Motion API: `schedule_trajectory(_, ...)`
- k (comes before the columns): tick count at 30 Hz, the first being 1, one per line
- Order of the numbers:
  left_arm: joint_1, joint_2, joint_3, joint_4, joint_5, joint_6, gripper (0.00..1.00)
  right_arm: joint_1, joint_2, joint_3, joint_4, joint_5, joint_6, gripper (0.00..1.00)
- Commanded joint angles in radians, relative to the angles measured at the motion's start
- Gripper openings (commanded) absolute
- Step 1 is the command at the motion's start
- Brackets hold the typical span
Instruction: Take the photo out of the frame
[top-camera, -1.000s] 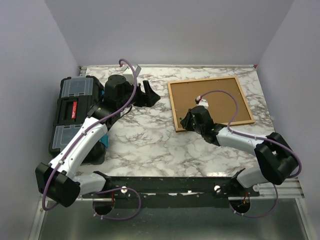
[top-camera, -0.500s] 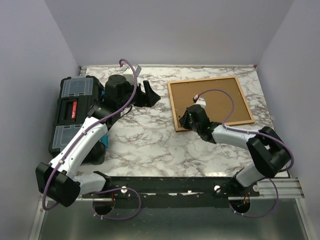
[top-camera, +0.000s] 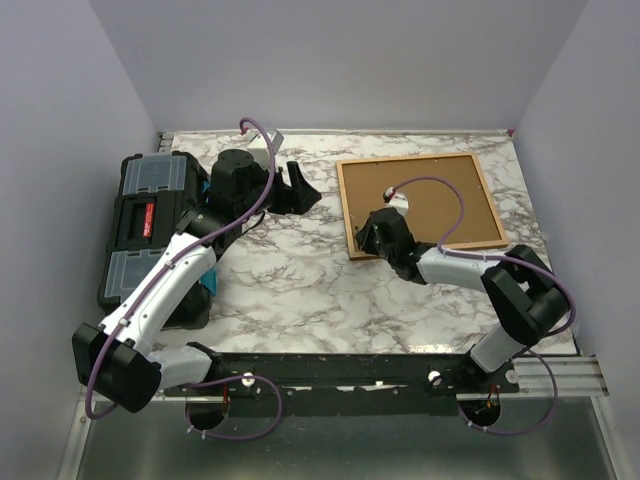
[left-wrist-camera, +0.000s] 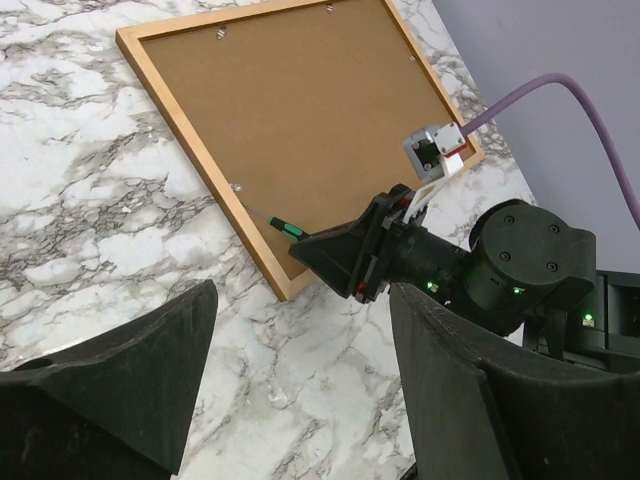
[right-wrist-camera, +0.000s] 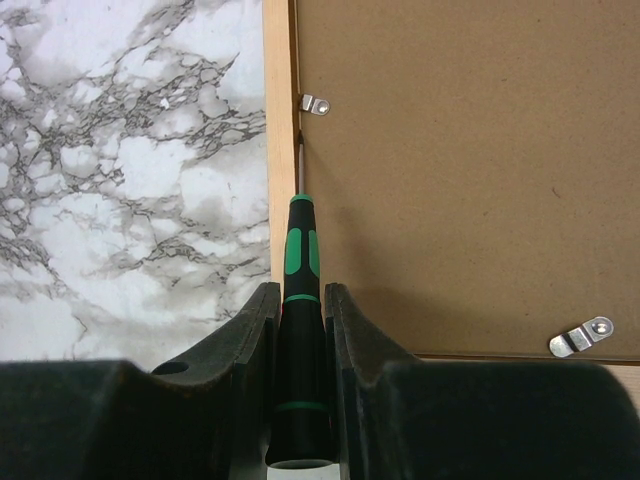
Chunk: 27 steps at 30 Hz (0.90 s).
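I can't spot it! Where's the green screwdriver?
In the right wrist view, the screwdriver is pinched in the right gripper, its tip at the frame's inside edge, near a metal clip.

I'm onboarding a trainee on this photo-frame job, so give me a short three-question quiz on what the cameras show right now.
1. True or false: the frame lies with its brown backing board facing up.
2. What is the right gripper shut on? A) a pen B) a screwdriver C) a brush
3. Fill in: the left gripper holds nothing, and its jaws stand ____.

Key: 1 true; 2 B; 3 open.
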Motion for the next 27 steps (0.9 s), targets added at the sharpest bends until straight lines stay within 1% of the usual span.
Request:
schedule_trajectory(1, -0.004, 0.01, -0.011, 0.018, 0.022, 0.002, 0.71, -0.006, 0.042, 0.025, 0.006, 0.077, 0.004, 0.0)
schedule_trajectory(4, -0.008, 0.019, -0.019, 0.019, 0.013, -0.002, 0.71, -0.006, 0.045, 0.025, 0.027, 0.075, 0.016, 0.0)
schedule_trajectory(8, -0.03, 0.068, -0.017, 0.003, -0.022, -0.014, 0.69, -0.006, 0.05, 0.04, 0.031, 0.071, 0.025, 0.0)
schedule_trajectory(11, -0.07, 0.121, -0.039, 0.012, -0.058, -0.034, 0.66, -0.006, 0.017, 0.058, -0.013, 0.05, 0.025, 0.0)
schedule_trajectory(15, -0.106, 0.212, -0.06, 0.012, -0.088, -0.132, 0.65, -0.019, -0.079, 0.062, -0.1, 0.023, 0.011, 0.0)
schedule_trajectory(17, -0.117, 0.254, -0.078, 0.051, -0.089, -0.197, 0.63, -0.037, -0.116, 0.053, -0.123, 0.007, -0.003, 0.0)
schedule_trajectory(20, -0.131, 0.33, -0.089, 0.108, -0.073, -0.293, 0.59, -0.108, -0.152, 0.018, -0.111, -0.094, -0.013, 0.0)
schedule_trajectory(23, -0.161, 0.414, -0.063, 0.136, -0.075, -0.353, 0.54, -0.188, -0.141, -0.007, -0.037, -0.284, -0.02, 0.0)
schedule_trajectory(25, -0.184, 0.476, -0.018, 0.127, -0.074, -0.372, 0.53, -0.2, -0.117, -0.001, -0.014, -0.372, -0.029, 0.0)
schedule_trajectory(27, -0.203, 0.533, 0.03, 0.098, -0.094, -0.384, 0.5, -0.2, -0.096, 0.004, 0.003, -0.41, -0.025, 0.0)
